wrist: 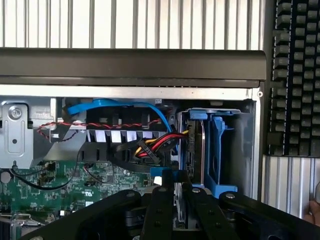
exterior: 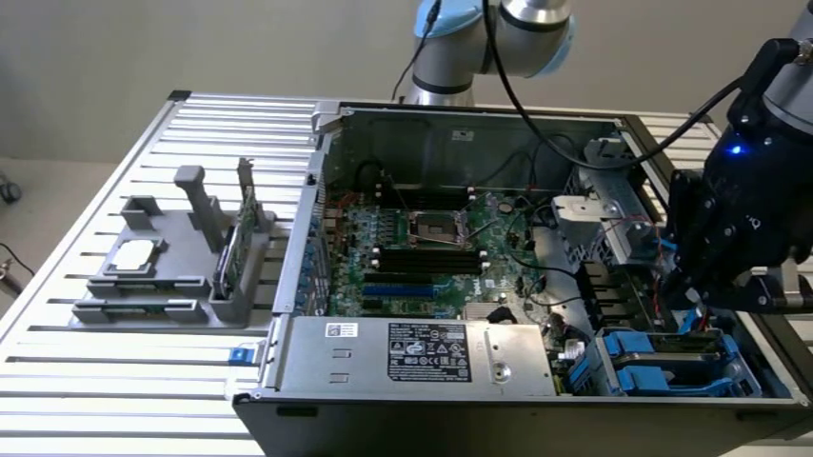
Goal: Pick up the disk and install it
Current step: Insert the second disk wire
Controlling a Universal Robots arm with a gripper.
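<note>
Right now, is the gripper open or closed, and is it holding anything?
Gripper: closed on the disk, at the blue drive bay.

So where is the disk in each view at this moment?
Exterior view: the disk sits in the bay at the case's front corner on the exterior view's right, below the gripper.
Wrist view: the disk stands on edge in its blue carrier, just beyond the gripper.
Shared landmark: the green motherboard.

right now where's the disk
The disk stands on edge in the blue-framed drive bay at the open computer case's front corner, on the exterior view's right, just below the hand.
</note>
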